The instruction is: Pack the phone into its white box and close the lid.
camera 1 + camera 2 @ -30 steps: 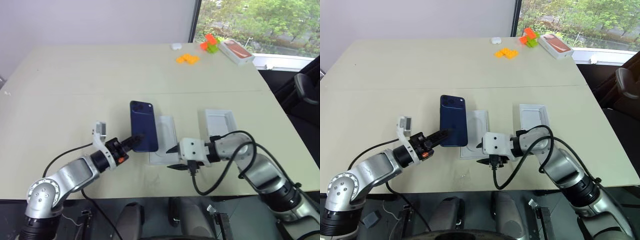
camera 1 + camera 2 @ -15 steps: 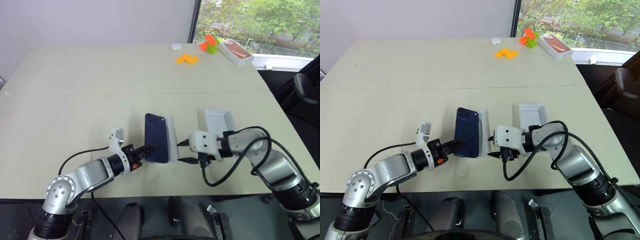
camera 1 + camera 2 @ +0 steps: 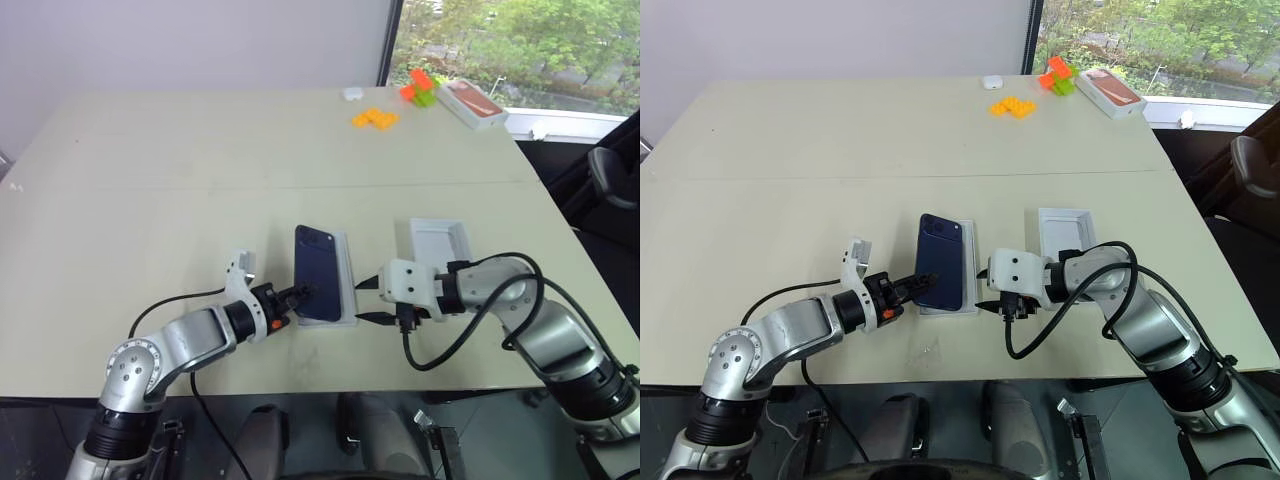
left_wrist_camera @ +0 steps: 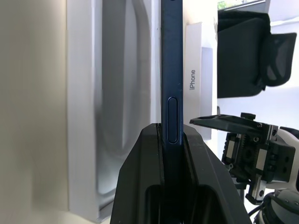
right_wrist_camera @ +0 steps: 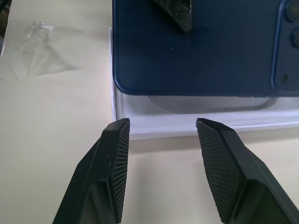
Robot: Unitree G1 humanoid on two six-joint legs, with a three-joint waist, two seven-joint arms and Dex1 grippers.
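The left gripper (image 3: 296, 297) is clamped on the phone (image 3: 319, 286), holding it over the white box (image 3: 345, 285). The right gripper (image 3: 370, 302) waits beside the box, fingers spread and empty; the lid (image 3: 438, 241) lies just beyond

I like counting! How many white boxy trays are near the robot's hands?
2. The white box sits between the grippers, under the phone. The lid lies beside it, behind the right gripper. A different, orange-topped box is far away.
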